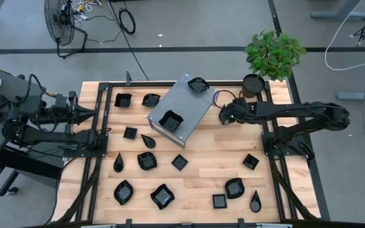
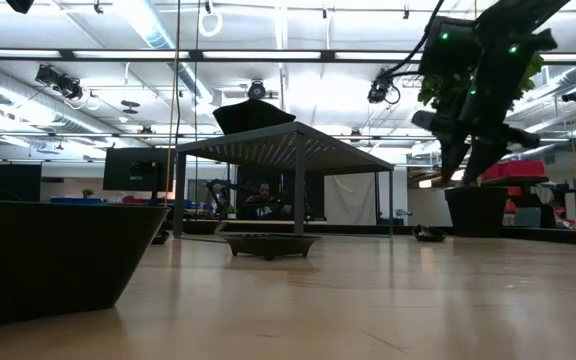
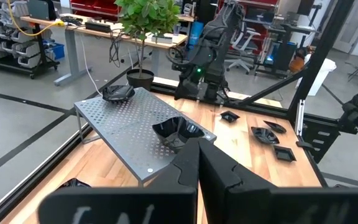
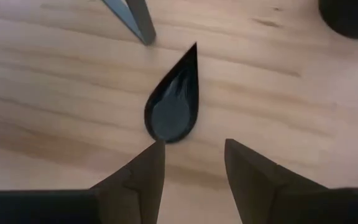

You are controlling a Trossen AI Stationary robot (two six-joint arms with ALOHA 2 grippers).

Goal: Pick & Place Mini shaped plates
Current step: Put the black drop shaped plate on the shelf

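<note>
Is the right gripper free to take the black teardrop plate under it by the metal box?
Probably yes. The right gripper hangs open just above the glossy black teardrop plate on bare wood; only the grey metal box's leg stands nearby, apart from it.

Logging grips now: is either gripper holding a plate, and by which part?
Nothing is held. The right gripper is open above a teardrop plate; the left gripper is shut, empty.
</note>
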